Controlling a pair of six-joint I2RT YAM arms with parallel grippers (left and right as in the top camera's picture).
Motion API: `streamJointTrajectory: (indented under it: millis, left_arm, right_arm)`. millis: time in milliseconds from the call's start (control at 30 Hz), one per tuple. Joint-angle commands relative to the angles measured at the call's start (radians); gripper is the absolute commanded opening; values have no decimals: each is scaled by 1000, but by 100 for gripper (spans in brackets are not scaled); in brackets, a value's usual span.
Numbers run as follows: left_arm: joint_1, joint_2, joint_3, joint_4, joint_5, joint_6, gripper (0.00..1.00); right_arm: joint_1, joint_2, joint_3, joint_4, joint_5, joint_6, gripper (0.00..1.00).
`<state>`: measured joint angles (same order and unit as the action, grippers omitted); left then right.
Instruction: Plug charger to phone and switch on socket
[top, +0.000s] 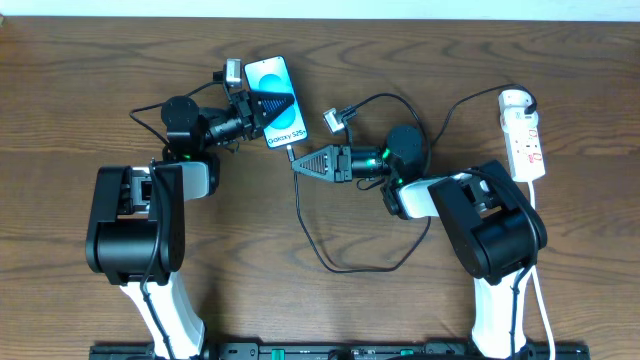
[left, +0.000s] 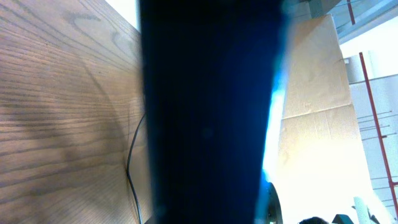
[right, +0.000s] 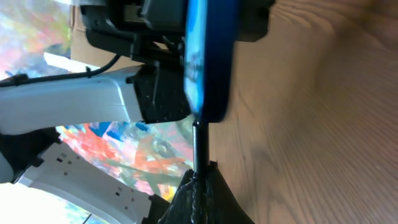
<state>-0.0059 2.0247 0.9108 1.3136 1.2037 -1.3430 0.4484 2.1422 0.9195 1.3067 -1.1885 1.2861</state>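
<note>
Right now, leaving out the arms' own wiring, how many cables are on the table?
2. The black charger loops between the arms, its tip at the phone's bottom edge; the socket's white cord runs down the right side. Others could hide beneath the arms.

The left arm (top: 135, 220) and right arm (top: 495, 225) match: a bulky black housing far behind the hand, a white link below it, and round black joints. A green light (top: 385, 156) glows just behind the wrist, with a small silver camera box (top: 333, 122) beside it. The right gripper (top: 297, 164) is a black wedge.
</note>
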Motion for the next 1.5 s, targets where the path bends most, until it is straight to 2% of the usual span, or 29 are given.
streamJointTrajectory:
  millis: [0,1467]
  left_arm:
    - [2,-7,21,17,16,-4,7]
    - [2,-7,21,17,16,10,7]
  right_arm:
    - [2,3,14,-26,22,-39,1]
    - [2,3,15,-2,39,-15,1]
